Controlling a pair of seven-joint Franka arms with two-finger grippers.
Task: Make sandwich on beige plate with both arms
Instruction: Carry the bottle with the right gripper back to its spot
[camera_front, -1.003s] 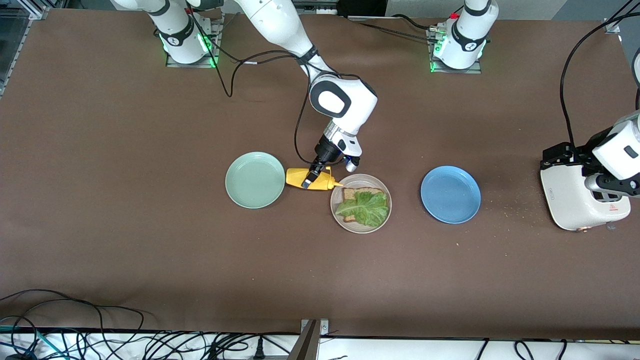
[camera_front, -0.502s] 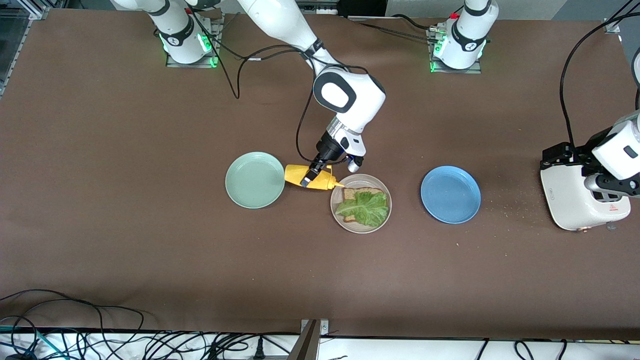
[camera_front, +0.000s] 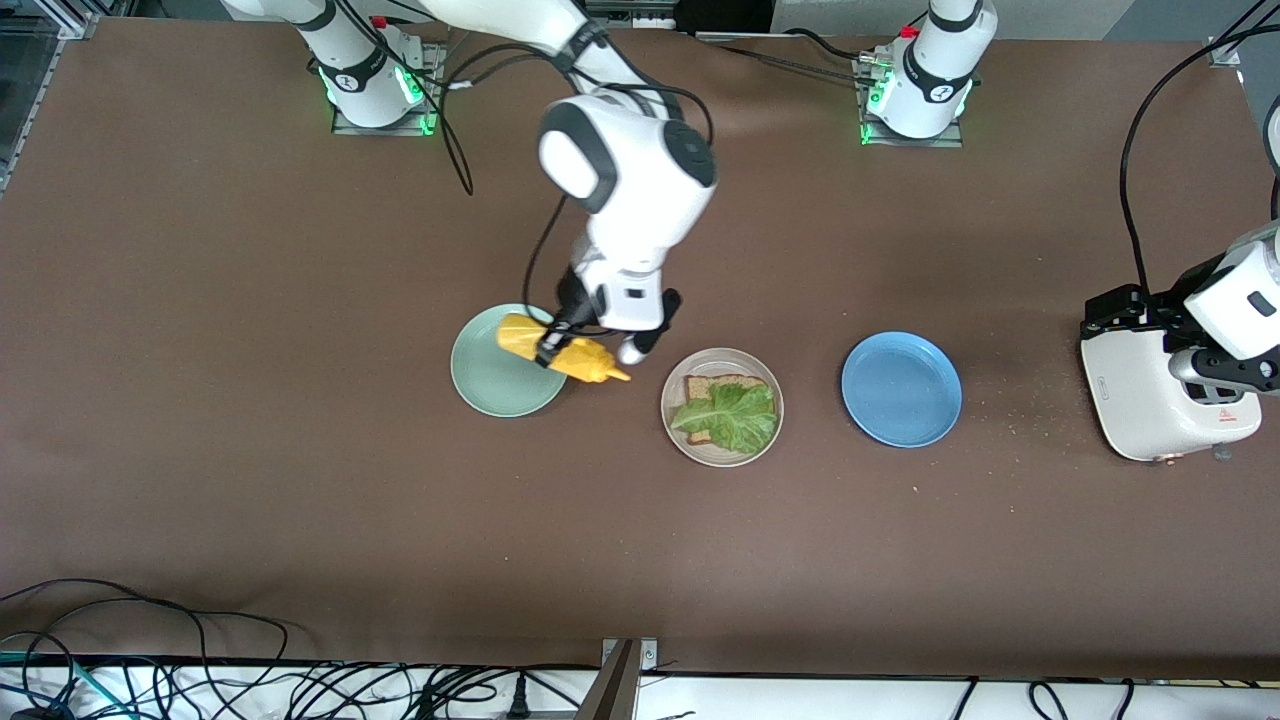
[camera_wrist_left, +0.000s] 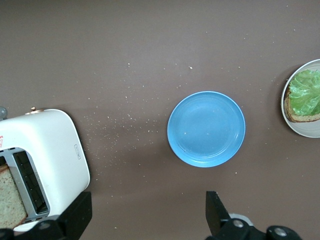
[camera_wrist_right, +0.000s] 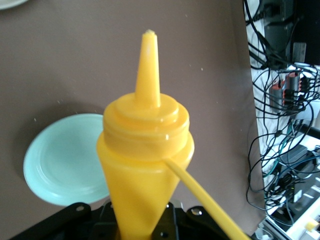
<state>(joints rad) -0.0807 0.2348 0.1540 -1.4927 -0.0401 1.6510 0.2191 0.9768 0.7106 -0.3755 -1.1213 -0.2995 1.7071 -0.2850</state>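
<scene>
Right gripper (camera_front: 556, 342): clamped on the yellow mustard bottle (camera_front: 560, 352), carrying it tipped over, up above the edge of the green plate (camera_front: 500, 375), nozzle aimed toward the beige plate.

Left gripper (camera_wrist_left: 145, 220): wide open with nothing in it, hanging over the table between the toaster (camera_front: 1160, 395) and the blue plate (camera_front: 901, 389). That arm's just waiting.

Beige plate (camera_front: 722, 452): between the green and blue plates. It has one bread slice (camera_front: 715, 385) with a lettuce leaf (camera_front: 731, 415) on top, so I'd call it half built.

Second slice: looks like it's sitting in the toaster slot (camera_wrist_left: 10, 200), going by the left wrist view.

What could go wrong: the bottle is on its side and squeezed, so I'd guess mustard could dribble onto the green plate or the table. The grip sits mid-body, so it could also twist or slip if the wrist swings fast.

Also risky: the lettuce is loose, so it might slide when the top slice lands.
</scene>
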